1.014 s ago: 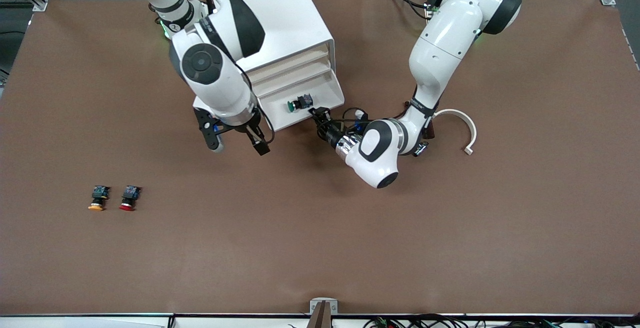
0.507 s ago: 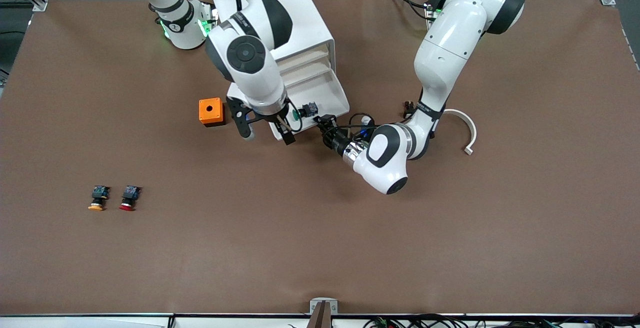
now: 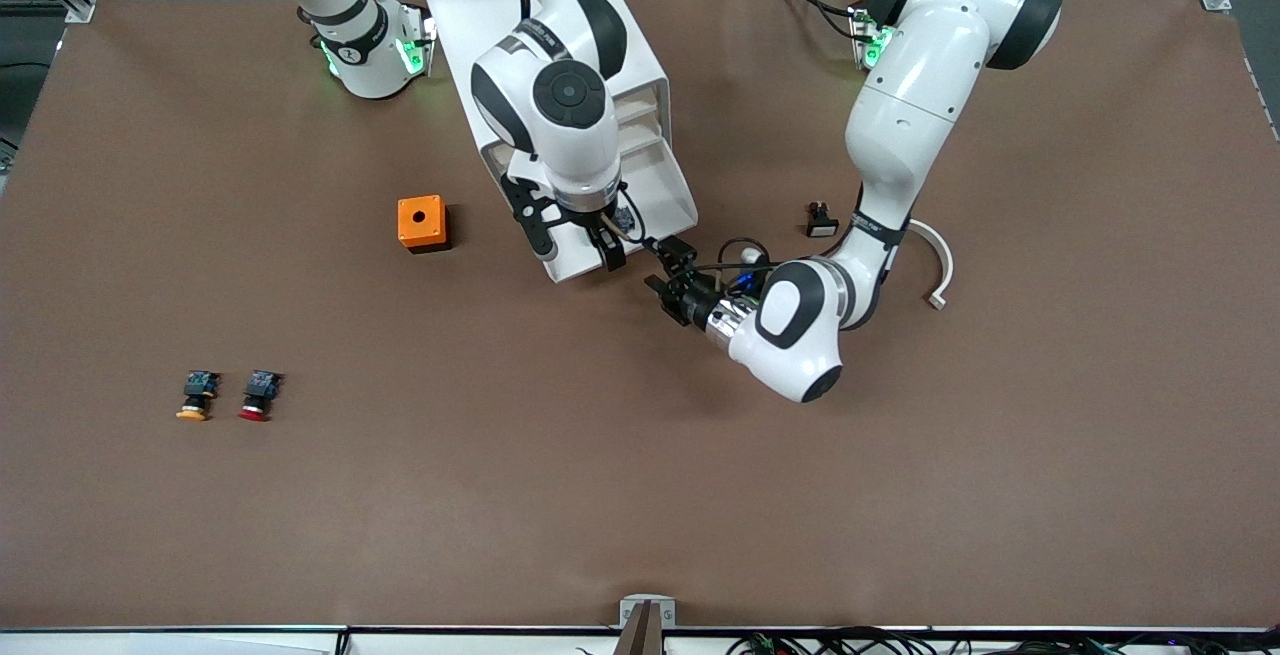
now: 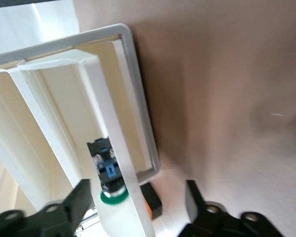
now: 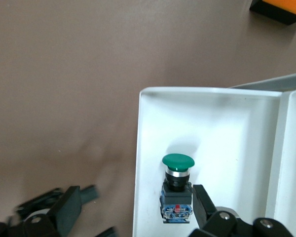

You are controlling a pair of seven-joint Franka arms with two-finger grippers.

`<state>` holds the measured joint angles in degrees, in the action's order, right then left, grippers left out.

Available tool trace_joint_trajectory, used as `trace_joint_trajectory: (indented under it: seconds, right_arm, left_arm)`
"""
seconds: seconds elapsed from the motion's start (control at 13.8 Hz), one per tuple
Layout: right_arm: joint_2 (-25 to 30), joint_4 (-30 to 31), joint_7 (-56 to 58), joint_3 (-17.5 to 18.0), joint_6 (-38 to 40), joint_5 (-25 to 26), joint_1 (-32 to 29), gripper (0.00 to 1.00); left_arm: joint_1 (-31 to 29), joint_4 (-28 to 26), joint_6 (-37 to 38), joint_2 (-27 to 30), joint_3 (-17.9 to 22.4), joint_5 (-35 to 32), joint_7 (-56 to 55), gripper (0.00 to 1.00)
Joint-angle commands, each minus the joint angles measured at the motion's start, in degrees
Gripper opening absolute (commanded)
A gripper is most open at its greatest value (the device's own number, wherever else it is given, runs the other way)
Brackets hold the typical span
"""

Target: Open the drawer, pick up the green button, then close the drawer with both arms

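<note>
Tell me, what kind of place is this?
Probably a robotics lab: two white arms work at a brown table with a small cabinet and loose push buttons.

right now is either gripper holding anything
Nothing held. The right gripper hangs open over the button in the drawer; the left gripper, open, is empty.

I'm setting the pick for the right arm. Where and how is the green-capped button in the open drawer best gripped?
Probably across the black and blue body of the button, from above, jaws straddling it. It lies on its side on the drawer floor, and the round cap offers less flat surface. The right gripper is open over it.
</note>
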<state>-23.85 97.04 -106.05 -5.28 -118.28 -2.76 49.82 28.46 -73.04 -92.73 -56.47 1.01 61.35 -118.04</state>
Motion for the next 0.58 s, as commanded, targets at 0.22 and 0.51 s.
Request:
trace_joint_trajectory:
  seconds: [0.22,0.51]
  right_arm:
    - [-2.60,-0.27,-0.65,-0.61,-0.02,3.02,3.44,1.00]
    - [-4.79,-0.18,-0.47,-0.61,-1.51,3.02,5.72,1.00]
  left_arm:
    - [0.10,0.88,3.43,4.34,9.96,0.35,4.82,0.99]
    - [0.72,0.88,3.61,8.20,16.30,-5.42,8.95,0.99]
